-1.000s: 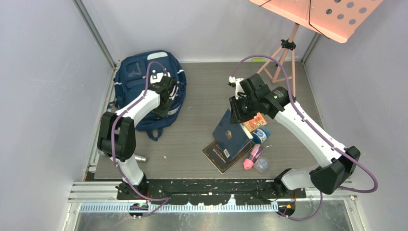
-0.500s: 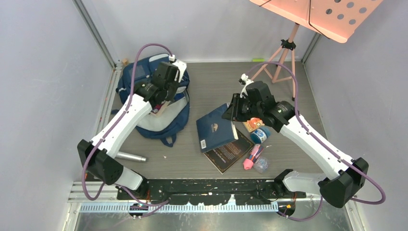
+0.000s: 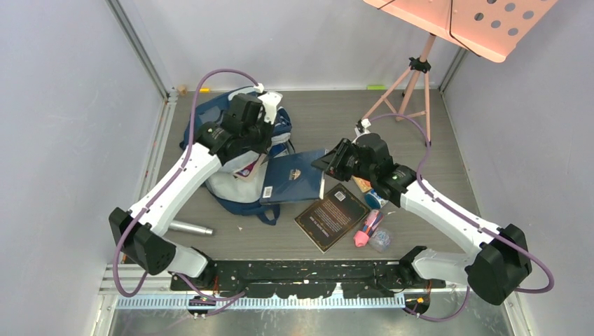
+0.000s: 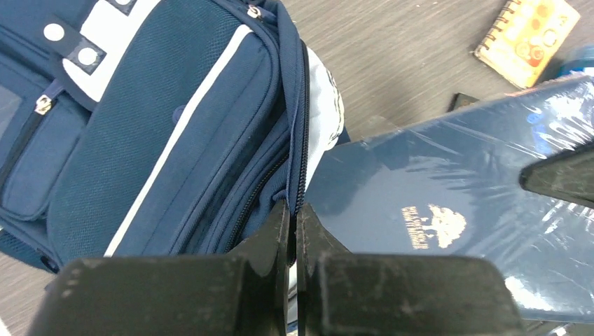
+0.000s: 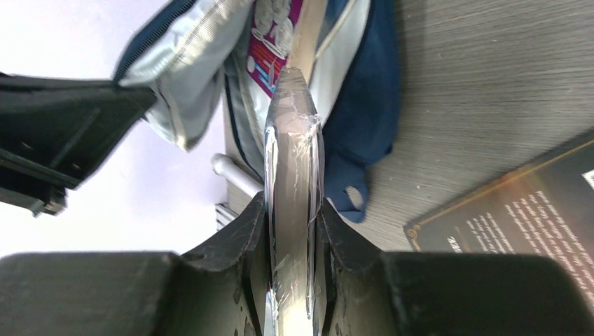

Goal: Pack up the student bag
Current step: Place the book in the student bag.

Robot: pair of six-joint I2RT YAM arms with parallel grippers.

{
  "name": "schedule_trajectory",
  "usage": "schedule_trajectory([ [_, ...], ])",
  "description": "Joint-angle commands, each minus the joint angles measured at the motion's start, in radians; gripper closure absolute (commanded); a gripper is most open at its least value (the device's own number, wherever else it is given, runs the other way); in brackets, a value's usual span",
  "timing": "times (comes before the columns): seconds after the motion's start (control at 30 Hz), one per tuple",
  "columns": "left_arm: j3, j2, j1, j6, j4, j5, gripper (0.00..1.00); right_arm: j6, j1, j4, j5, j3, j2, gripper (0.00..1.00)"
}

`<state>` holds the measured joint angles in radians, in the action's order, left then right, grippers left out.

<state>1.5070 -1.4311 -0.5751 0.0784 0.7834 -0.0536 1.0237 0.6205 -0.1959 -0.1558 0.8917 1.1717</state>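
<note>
At the near edge of the table, on the left: a silver cylinder, lying flat. On the right: a dark book flat on the wood, with a pink-capped tube of pens just beside it.

Further in, right gripper: clamps the right edge of a navy book wrapped in clear film, and holds it nearly level with its left end at the mouth of the student bag.

Left gripper: pinches the bag's zippered rim, jaws almost together, and holds the opening up, pale grey lining showing. A printed item inside.

Bag itself: lies left of centre, under the left arm.

Beyond, towards the far right corner: a pink music stand on its tripod.
</note>
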Motion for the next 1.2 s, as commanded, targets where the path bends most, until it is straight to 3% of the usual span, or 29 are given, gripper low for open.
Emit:
schedule_trajectory([
  [0.0, -0.031, 0.094, -0.014, 0.041, -0.197, 0.118, 1.00, 0.177, 0.015, 0.359, 0.018, 0.009, -0.022, 1.00],
  [0.27, -0.095, 0.127, -0.014, 0.064, -0.239, 0.161, 1.00, 0.272, 0.036, 0.615, 0.148, -0.060, 0.049, 0.99],
  [0.57, -0.115, 0.156, -0.014, 0.062, -0.251, 0.161, 1.00, 0.276, 0.078, 0.886, 0.276, -0.022, 0.271, 0.99],
  [0.87, -0.126, 0.165, -0.013, 0.060, -0.258, 0.152, 1.00, 0.231, 0.157, 0.834, 0.607, 0.016, 0.498, 0.99],
  [1.17, -0.128, 0.162, -0.014, 0.051, -0.254, 0.138, 1.00, 0.201, 0.232, 0.797, 0.722, 0.185, 0.749, 0.99],
])
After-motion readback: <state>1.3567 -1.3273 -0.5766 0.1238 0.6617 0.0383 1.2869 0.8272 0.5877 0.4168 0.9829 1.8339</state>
